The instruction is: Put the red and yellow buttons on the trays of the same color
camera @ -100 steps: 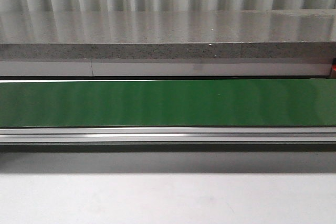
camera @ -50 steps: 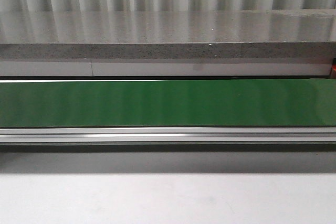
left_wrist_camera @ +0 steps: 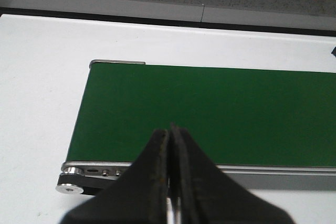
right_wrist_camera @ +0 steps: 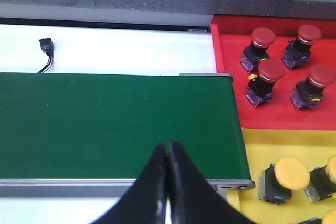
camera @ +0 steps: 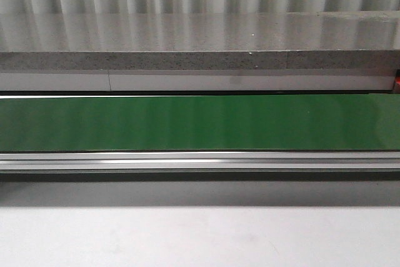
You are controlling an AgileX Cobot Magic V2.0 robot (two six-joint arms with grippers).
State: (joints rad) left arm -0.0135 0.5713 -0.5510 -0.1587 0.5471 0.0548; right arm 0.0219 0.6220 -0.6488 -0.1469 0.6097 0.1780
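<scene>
In red tray [right_wrist_camera: 231,40]: 4 red buttons [right_wrist_camera: 271,72].

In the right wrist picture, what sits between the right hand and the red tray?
Only bare green belt and its end lie between the right hand and the red tray.

Light is even and fairly bright, falling from above. In the front view the green belt [camera: 200,123] carries soft vertical bands of sheen, and the polished stone ledge [camera: 200,32] behind mirrors the ribbed wall. A dark shadow lies under the belt's metal rail [camera: 200,162]. Both wrist views blur the nearest black fingers [left_wrist_camera: 157,182]; farther surfaces stay sharp.
</scene>
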